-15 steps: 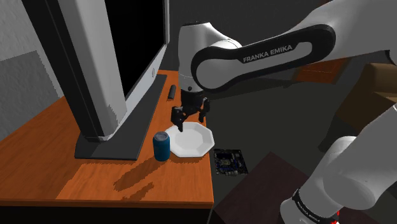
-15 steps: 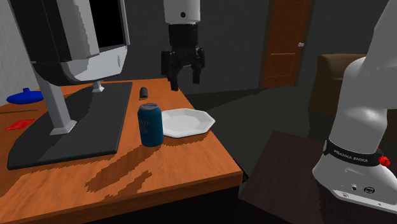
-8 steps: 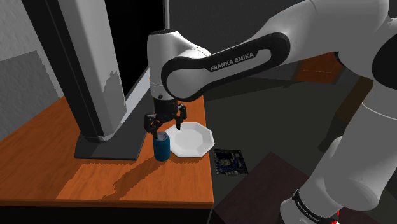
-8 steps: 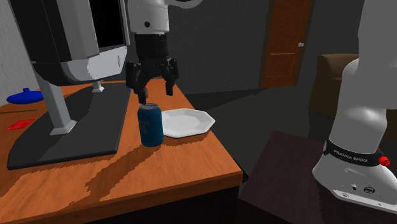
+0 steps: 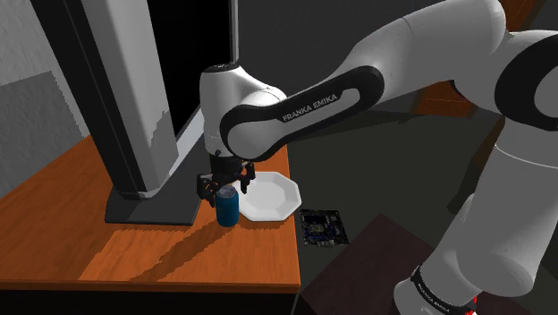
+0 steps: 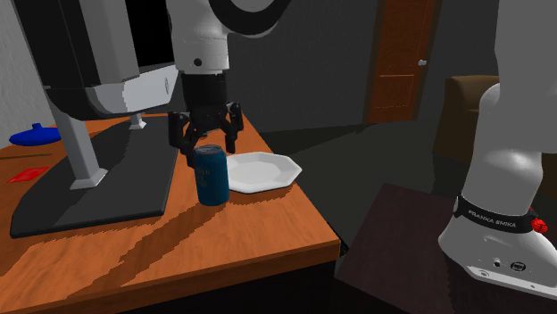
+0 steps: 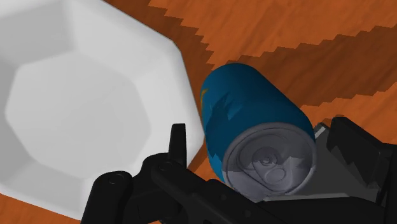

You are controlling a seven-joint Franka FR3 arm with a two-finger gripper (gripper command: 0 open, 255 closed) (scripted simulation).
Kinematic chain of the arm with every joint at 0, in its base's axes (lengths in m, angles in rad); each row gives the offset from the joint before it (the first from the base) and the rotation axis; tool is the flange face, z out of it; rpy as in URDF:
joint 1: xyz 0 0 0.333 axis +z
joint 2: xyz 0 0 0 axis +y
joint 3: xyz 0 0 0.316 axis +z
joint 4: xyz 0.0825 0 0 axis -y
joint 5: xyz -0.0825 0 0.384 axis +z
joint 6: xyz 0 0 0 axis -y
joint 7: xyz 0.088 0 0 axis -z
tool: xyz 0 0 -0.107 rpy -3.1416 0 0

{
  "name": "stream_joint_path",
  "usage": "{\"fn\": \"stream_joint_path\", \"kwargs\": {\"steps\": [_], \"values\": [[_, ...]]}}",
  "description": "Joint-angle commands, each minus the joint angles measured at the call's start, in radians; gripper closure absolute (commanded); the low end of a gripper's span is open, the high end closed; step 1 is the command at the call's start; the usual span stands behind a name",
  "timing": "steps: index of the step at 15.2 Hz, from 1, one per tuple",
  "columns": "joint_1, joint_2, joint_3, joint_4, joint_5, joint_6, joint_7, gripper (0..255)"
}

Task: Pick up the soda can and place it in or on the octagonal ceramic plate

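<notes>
1. Soda can (image 5: 226,208): blue body, grey lid, upright on the wooden counter (image 5: 80,228), close to the counter's right edge in the shoulder view. It stands just beside the octagonal plate (image 5: 274,199), on the plate's left in that view. Whether the 2 touch, I cannot tell.
2. Pincer (image 6: 209,150): fingers apart, lowered around the can's top with 1 finger on each side. In the wrist view the can (image 7: 254,130) sits between the fingers (image 7: 179,143) with a small gap on each side, so it is not gripped.
3. Handling (judgement): a thin-walled, smooth cylinder, likely slippery. It should take a moderate squeeze but would dent under a hard one. The pull-tab looks in place, so the can may be full and heavier than it appears. It is tall and narrow, so an off-centre nudge could tip it.
4. Hold point (judgement): across the diameter, on the straight wall just below the lid's shoulder, with the fingers centred on the can's axis.
5. Containers: the plate (image 7: 83,108) is white and shallow, with a raised rim, a flat well and nothing in it. The can's contents are not visible.
6. Neighbour: the monitor's dark base (image 5: 152,210) lies near the can, on its left in the shoulder view.
</notes>
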Motion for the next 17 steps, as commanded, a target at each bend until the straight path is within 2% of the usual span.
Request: {"fn": "stream_joint_path", "kwargs": {"steps": [1,8,9,17], "values": [[0.003,0.013,-0.001,-0.006,-0.007,0.019,0.006,0],[0.003,0.013,-0.001,-0.006,-0.007,0.019,0.006,0],[0.003,0.013,-0.001,-0.006,-0.007,0.019,0.006,255],[0.003,0.013,-0.001,-0.006,-0.007,0.019,0.006,255]]}}
